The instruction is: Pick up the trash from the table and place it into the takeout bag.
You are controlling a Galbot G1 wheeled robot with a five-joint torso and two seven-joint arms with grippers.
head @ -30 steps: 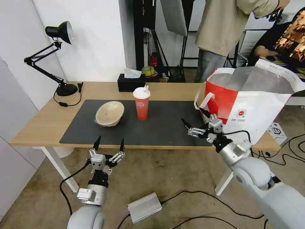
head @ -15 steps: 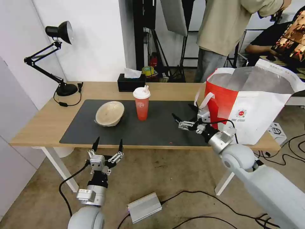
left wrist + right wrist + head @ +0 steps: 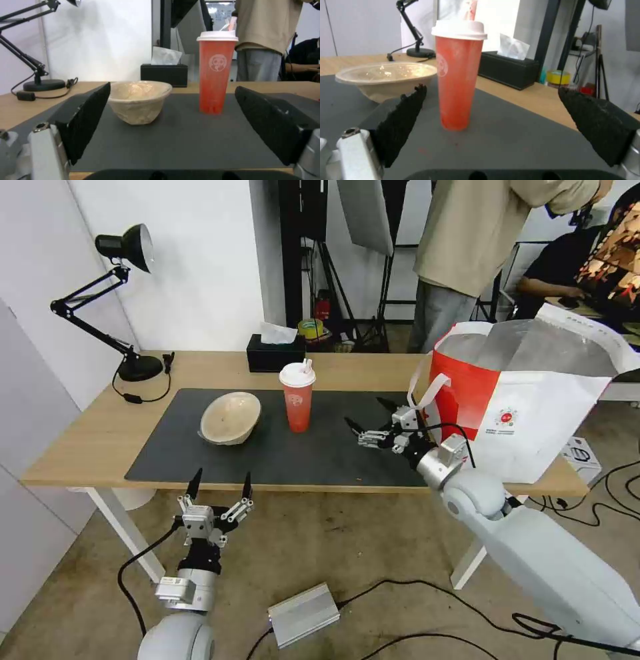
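A red drink cup (image 3: 297,399) with white lid and straw stands upright mid-mat on the table (image 3: 87,437); it also appears as the cup (image 3: 458,72) and the cup (image 3: 216,72). To its left a beige paper-pulp bowl (image 3: 230,418) stands upright. My right gripper (image 3: 371,415) hovers open over the mat, right of the cup and pointing at it, fingers wide apart with nothing between them. The takeout bag (image 3: 533,400) stands open at the table's right end. Below the table's front edge, my left gripper (image 3: 220,484) is open and empty.
A black tissue box (image 3: 273,355) sits behind the cup and a black desk lamp (image 3: 127,307) at the back left. A silver box (image 3: 303,613) and cables lie on the floor. People stand behind the table on the right.
My right gripper has moved left across the mat, away from the bag and closer to the cup. The left gripper has sunk slightly lower below the table edge.
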